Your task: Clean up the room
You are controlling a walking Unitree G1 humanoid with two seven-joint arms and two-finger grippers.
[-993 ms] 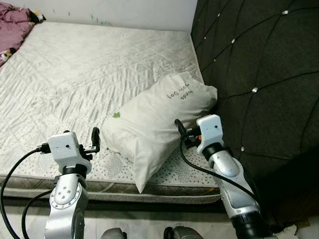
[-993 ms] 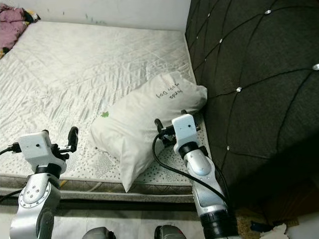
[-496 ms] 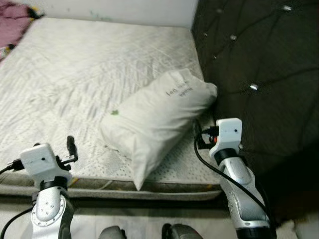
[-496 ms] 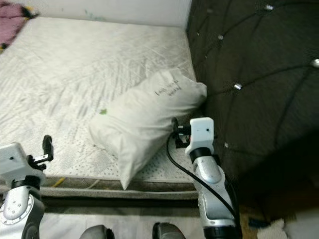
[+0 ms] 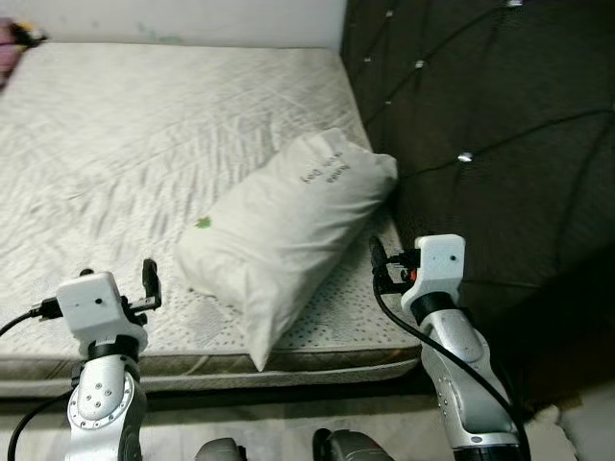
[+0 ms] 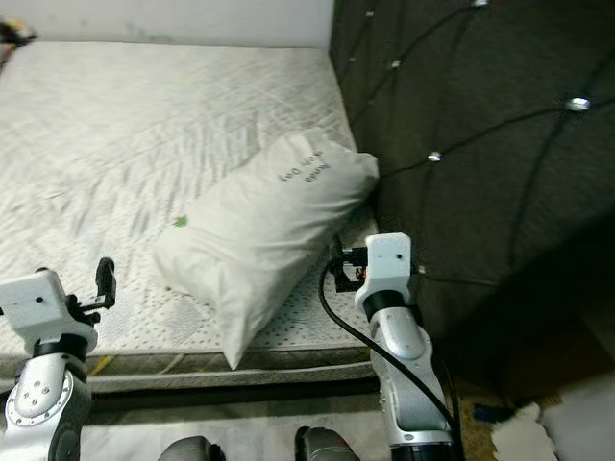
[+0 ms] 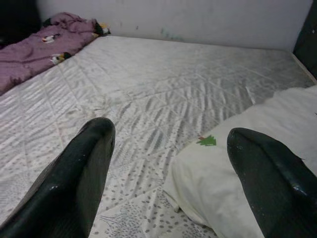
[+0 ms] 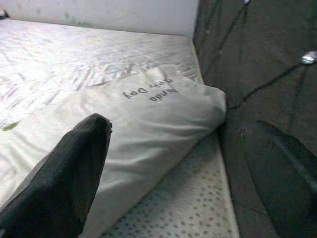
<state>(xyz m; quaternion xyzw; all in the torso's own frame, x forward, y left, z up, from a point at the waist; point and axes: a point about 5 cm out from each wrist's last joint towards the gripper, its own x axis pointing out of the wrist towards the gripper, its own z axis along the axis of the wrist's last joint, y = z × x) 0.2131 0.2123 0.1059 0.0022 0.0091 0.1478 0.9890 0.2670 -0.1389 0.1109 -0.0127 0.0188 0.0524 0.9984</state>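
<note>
A white pillow (image 5: pixel 283 229) with dark handwriting and a small green tree mark is lying slantwise on the bare quilted mattress (image 5: pixel 144 125), its far end touching the dark tufted headboard (image 5: pixel 480 144) and its near corner reaching the mattress's front edge. The left gripper (image 5: pixel 151 279) is hovering over the front edge of the mattress, near the pillow's near end but apart from it — its two black fingers (image 7: pixel 81 168) are standing spread wide, holding nothing, with the pillow's green-marked end showing between them in the left wrist view. The right gripper (image 5: pixel 377 261) is hanging just beside the pillow's headboard-side flank, in the gap between pillow and headboard; its fingers (image 8: pixel 74 168) are likewise released and well apart, one lying before the pillow, the other before the headboard. A purple blanket (image 7: pixel 34 44) is bunched at the far corner of the mattress, by the white wall (image 7: pixel 198 20).
</note>
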